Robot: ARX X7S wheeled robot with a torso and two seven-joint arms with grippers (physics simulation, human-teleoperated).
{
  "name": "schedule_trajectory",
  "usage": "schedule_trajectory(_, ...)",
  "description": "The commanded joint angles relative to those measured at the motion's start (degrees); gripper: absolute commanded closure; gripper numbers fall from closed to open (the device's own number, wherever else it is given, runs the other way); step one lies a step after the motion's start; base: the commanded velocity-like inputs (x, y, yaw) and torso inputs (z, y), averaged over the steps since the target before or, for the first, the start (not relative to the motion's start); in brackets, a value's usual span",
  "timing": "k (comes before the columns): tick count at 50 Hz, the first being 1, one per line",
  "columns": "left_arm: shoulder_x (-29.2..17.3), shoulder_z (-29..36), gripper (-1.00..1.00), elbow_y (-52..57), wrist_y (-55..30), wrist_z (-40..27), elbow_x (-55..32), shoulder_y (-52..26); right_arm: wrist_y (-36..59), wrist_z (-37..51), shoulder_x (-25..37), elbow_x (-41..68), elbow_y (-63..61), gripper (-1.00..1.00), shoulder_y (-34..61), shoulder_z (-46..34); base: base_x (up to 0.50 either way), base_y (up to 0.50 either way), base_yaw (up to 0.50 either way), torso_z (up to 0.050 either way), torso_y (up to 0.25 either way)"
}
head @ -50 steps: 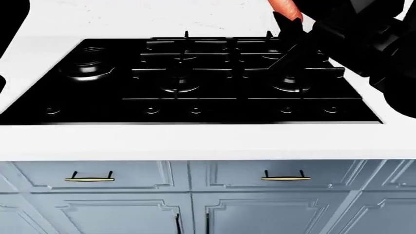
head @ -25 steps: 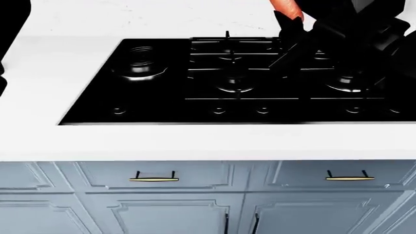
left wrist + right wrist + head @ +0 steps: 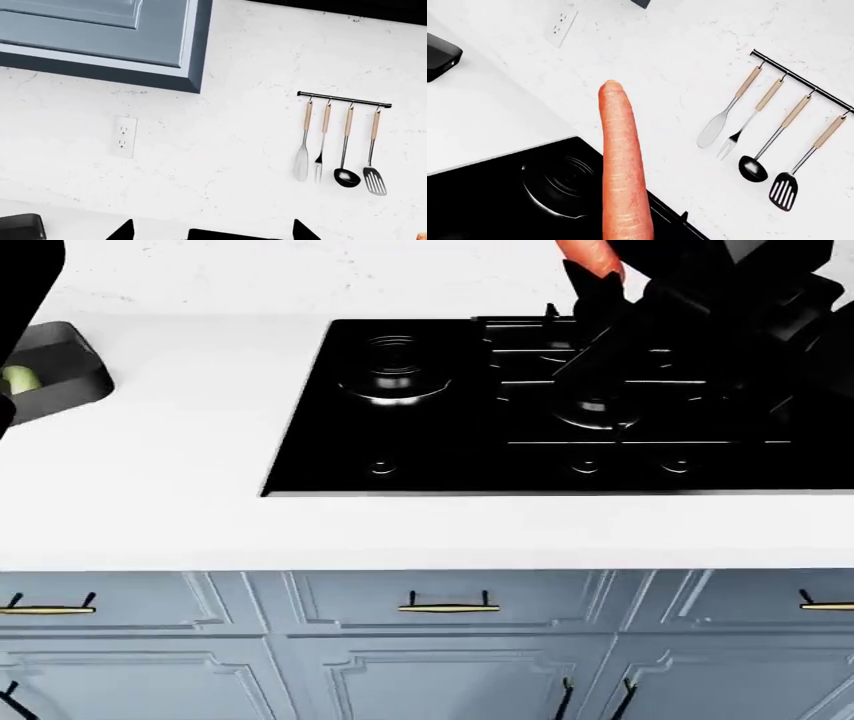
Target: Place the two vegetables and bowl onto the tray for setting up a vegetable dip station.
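The right hand (image 3: 607,300) is pinching the carrot (image 3: 622,170) high over the stovetop (image 3: 561,400), carrying it clear toward the tray (image 3: 60,375) far left on the tabletop (image 3: 174,490), which is holding the cucumber (image 3: 19,379); the left hand's state I cannot tell

The carrot (image 3: 622,170) is smooth and orange with faint rings across its skin, and it tapers to a blunt rounded tip. It is held up above the stovetop's burners, jutting out towards the white wall; from the head view only a short orange stub (image 3: 589,257) shows. Far off at the counter's left end sits the black tray (image 3: 70,375), rounded at the corner, with something pale green (image 3: 19,379) lying inside it.
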Motion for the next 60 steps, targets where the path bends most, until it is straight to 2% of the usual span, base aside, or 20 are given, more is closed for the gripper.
schedule_trajectory(1, 0.09, -0.14, -1.0, 0.01, -0.14, -0.05, 0.03, 0.08, 0.11, -0.31, -0.01, -0.69, -0.08, 1.0, 0.06, 0.32, 0.0, 0.5, 0.0, 0.0, 0.0)
schedule_trajectory(14, 0.16, -0.28, -1.0, 0.11, -0.14, -0.16, 0.13, 0.38, 0.6, -0.2, -0.44, -1.05, -0.36, 1.0, 1.07, 0.7, 0.07, 0.5, 0.0, 0.0, 0.0)
schedule_trajectory(35, 0.19, -0.5, -1.0, 0.2, -0.19, -0.13, 0.25, 0.83, 4.05, 0.08, -1.31, -3.54, -1.09, 1.0, 3.07, -0.87, 0.27, 0.48, 0.0, 0.0, 0.001)
schedule_trajectory(48, -0.01, -2.48, -1.0, -0.12, -1.83, -0.9, -2.22, -3.56, 3.79, -0.03, -1.29, -3.18, -0.68, 1.0, 2.5, -0.62, 0.15, 0.5, 0.0, 0.0, 0.001)
schedule_trajectory(60, 0.2, -2.68, -1.0, 0.29, -1.84, -1.13, -2.21, -3.44, 3.73, -0.07, -1.19, -3.36, -0.76, 1.0, 2.37, -0.49, 0.15, 0.5, 0.0, 0.0, 0.0)
